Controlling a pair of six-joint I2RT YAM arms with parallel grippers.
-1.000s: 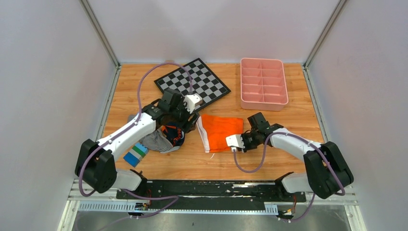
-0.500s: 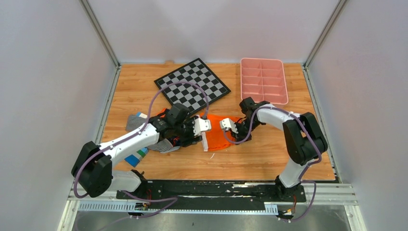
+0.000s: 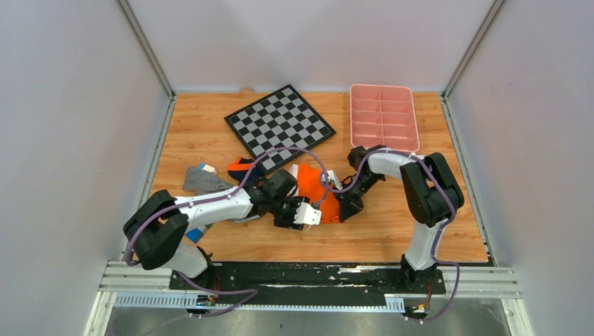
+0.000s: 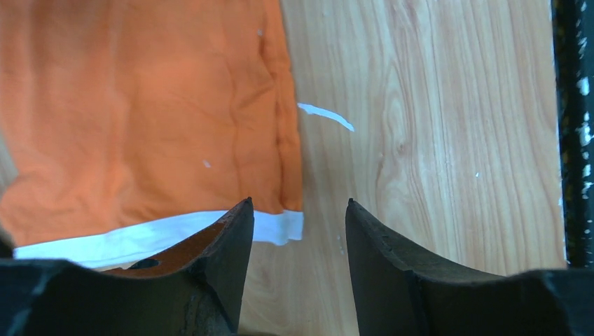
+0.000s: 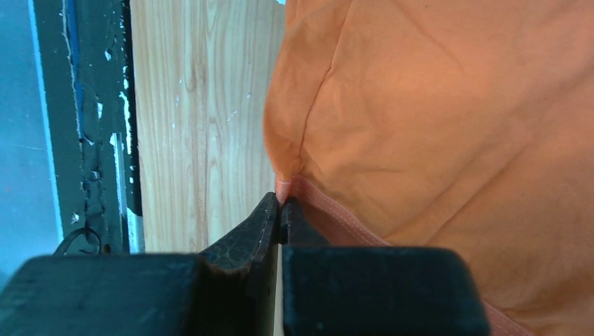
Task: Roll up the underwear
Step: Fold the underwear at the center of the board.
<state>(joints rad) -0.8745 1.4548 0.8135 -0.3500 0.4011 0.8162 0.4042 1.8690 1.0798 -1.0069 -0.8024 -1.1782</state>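
Observation:
The bright orange underwear [image 3: 316, 190] lies bunched on the wooden table between both grippers. In the left wrist view the underwear [image 4: 140, 119] shows its white trim band [image 4: 140, 238] along the near edge. My left gripper [image 4: 300, 210] is open, its fingers straddling the trim's corner with bare wood between them; from above the left gripper [image 3: 310, 215] sits at the garment's near left corner. My right gripper [image 5: 282, 199] is shut on the orange hem of the underwear [image 5: 434, 126]. From above the right gripper [image 3: 342, 209] is at its near right edge.
A checkered board [image 3: 280, 126] lies at the back, and a pink compartment tray [image 3: 352, 119] at the back right. A navy pair [image 3: 242, 168] and a grey striped garment [image 3: 203, 180] lie behind the left arm. A white scrap [image 4: 326, 115] lies on the wood.
My left gripper left the clothes pile and moved mostly toward the front, and a little right, to the underwear's near left corner. My right arm swung in to the near right edge and is now shut on the hem; the fabric is bunched narrower.

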